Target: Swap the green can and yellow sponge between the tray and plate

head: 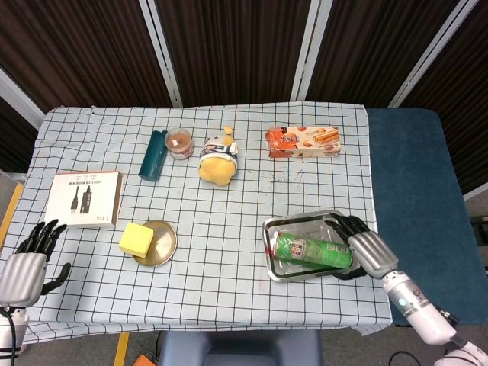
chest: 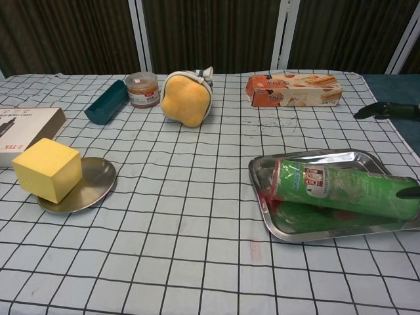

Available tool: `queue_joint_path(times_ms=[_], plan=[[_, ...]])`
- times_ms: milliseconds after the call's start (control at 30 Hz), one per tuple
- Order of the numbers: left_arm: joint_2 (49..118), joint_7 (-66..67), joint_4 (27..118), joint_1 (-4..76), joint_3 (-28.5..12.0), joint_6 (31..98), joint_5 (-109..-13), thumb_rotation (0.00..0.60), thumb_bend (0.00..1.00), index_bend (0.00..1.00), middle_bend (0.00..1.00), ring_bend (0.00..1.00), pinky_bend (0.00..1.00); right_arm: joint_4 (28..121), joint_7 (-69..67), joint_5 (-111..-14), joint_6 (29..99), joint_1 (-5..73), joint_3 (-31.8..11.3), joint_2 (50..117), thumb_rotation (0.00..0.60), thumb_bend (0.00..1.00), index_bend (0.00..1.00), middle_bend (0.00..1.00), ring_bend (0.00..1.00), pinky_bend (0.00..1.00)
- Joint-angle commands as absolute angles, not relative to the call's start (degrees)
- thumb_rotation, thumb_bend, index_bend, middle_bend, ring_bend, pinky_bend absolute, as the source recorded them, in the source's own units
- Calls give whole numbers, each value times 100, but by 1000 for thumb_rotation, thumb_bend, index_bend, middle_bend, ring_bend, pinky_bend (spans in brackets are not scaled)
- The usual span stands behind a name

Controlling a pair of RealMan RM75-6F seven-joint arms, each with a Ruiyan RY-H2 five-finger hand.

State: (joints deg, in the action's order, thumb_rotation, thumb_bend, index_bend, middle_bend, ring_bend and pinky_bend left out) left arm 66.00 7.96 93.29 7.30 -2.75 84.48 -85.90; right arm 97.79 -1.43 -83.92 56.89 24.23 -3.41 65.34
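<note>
Right hand sits at the tray's right edge with fingers spread around the end of the green can, which lies on its side in the tray; I can't tell whether it has a grip. Well left of the tray, the yellow sponge overhangs the plate's left rim, with bare cloth between tray and plate. My left hand hovers open, empty, at the table's front-left corner, far left of the tray.
</note>
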Motion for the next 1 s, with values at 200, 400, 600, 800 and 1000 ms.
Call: queue_joint_path(times_ms=[200,400,600,800,1000], plan=[[6583,747,9330,719,-278,8465,-8591,600,392,107,69,46,274,9586,767,-7082,4749,3052,-635,7108,600,78,1,95,46,71],[6563,678,9325,704,-297,8492,-8567,600,391,107,71,46,273,9404,1134,-6529,4496,3300,-614,7375,600,78,65,127,69,77],[6547,633,9321,702,-309,8485,-8543,600,391,108,71,46,274,9172,1587,-5997,4492,3493,-571,7667,600,78,188,217,157,213],[6537,609,9320,697,-314,8490,-8535,600,392,108,74,46,274,8889,1919,-5660,4706,3608,-566,8001,600,78,397,334,321,383],[6532,597,9321,698,-312,8489,-8543,600,391,108,76,47,274,8579,2121,-5670,5158,3582,-571,8346,600,82,697,555,567,683]])
